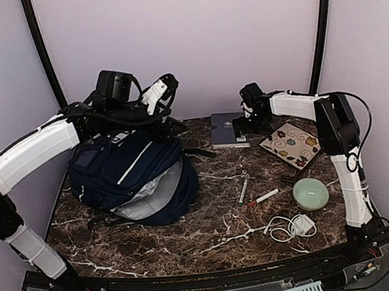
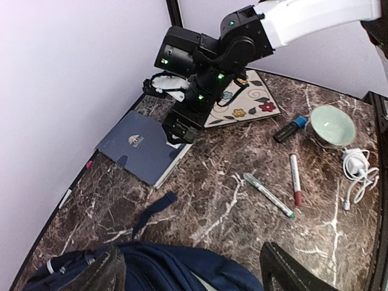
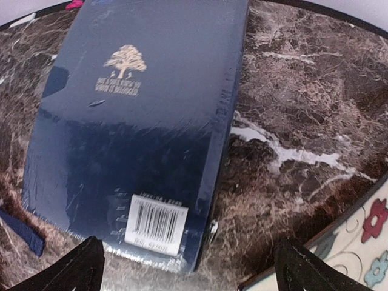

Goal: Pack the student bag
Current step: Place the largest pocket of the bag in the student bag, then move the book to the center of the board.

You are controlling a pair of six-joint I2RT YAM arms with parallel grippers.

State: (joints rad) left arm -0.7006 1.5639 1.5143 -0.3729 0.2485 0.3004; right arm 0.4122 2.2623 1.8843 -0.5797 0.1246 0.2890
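The student bag, navy with white stripes, lies on the left of the table, its mouth showing grey lining. In the left wrist view its blue fabric fills the bottom edge. My left gripper hovers over the bag's far edge, open, holding nothing. A dark blue book with a gold tree and a barcode sticker lies flat at the back. My right gripper stands open just above the book's near right corner, holding nothing.
A flower-patterned notebook lies right of the book. A green-capped pen, a red marker, a black and blue marker, a green bowl and a white charger with cable lie on the right. A bag strap trails toward the book.
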